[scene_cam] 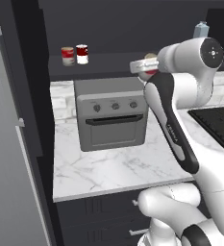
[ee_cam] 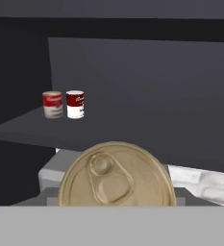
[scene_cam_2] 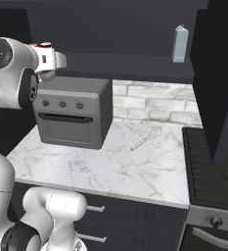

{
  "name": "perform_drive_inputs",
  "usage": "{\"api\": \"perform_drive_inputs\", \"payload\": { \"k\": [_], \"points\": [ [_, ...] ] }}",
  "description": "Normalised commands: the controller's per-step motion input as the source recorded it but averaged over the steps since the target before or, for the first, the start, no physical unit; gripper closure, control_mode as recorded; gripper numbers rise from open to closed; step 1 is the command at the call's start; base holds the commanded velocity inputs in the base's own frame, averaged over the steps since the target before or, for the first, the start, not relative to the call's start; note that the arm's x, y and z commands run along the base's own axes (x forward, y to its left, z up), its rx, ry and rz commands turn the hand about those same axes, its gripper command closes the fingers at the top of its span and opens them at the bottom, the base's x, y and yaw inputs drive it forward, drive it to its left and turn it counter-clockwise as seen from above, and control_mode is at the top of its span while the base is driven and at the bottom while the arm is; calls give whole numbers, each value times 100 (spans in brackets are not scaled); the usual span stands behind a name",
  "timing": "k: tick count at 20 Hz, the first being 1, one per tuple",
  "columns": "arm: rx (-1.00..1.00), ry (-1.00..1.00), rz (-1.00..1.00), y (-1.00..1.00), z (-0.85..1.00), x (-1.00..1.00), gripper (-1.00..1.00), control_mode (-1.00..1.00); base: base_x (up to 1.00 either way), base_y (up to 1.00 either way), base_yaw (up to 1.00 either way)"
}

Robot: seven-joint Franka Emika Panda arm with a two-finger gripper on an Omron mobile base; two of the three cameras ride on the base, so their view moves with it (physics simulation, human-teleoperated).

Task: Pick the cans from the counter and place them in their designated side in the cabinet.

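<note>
Two cans stand side by side at the left end of the dark cabinet shelf — one red over white, its neighbour darker red with a white lower half — seen small in the left base view and again in the hand view. A third can, its gold pull-tab lid facing the hand camera, sits low in that view, close up against the gripper; from the left base view a sliver of red and tan shows in the white hand, raised level with the shelf and just above the grey toaster oven. The fingers appear partly closed around the tin, though the fingertips themselves are hidden behind it. From the right base view the hand reaches in over the oven's top left corner, a touch of red at its tip. Below, the white marble counter lies under the oven, with a thin whisk-like utensil lying flat to the oven's right. A pale blue-white carton stands upright at the far right end of the shelf, above a black cooktop.
</note>
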Motion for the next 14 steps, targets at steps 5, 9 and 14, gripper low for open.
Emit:
{"api": "perform_drive_inputs", "payload": {
  "k": [5,9,14],
  "points": [
    [0,-2,1,9,0,19,100,-100,0,0,0],
    [0,-3,1,5,0,19,100,-100,0,0,0],
    [0,-3,1,8,0,16,100,-100,0,0,0]
  ]
}}
